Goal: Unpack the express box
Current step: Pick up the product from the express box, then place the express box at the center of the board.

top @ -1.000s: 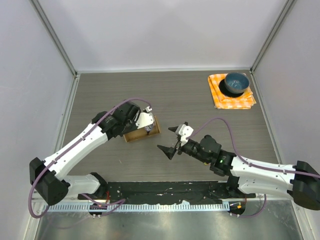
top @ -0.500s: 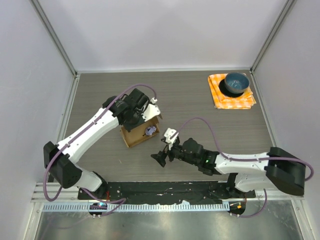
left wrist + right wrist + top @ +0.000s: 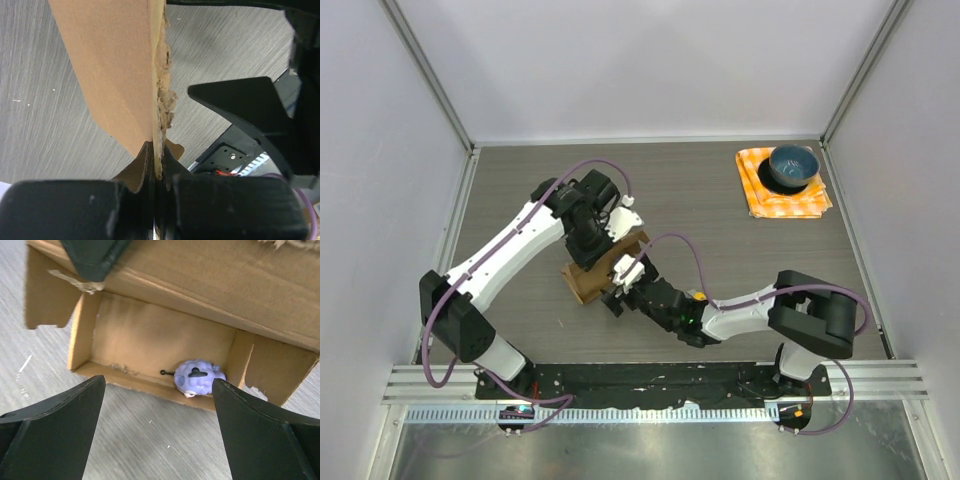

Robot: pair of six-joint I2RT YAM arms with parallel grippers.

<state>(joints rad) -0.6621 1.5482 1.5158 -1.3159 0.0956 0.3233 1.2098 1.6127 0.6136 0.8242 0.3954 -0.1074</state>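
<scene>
The express box (image 3: 584, 281) is a small brown carton tipped on its side left of the table's middle. My left gripper (image 3: 620, 238) is shut on its upper flap (image 3: 112, 65), the torn cardboard edge pinched between the jaws at the left gripper (image 3: 158, 167). My right gripper (image 3: 617, 291) is open just in front of the box's opening. In the right wrist view the box (image 3: 150, 337) gapes toward the right gripper (image 3: 157, 381), and a small purple bumpy toy (image 3: 198, 378) lies inside against the low front wall, between the lines of the two fingers.
A blue bowl (image 3: 792, 166) sits on an orange checked cloth (image 3: 758, 196) at the far right corner. Grey enclosure walls ring the table. The right arm's cable (image 3: 675, 245) loops over the table beside the box.
The left gripper has turned the box by its flap, opening it toward the right arm. The right gripper has swung left and low, right up to the box's mouth, staying open.
</scene>
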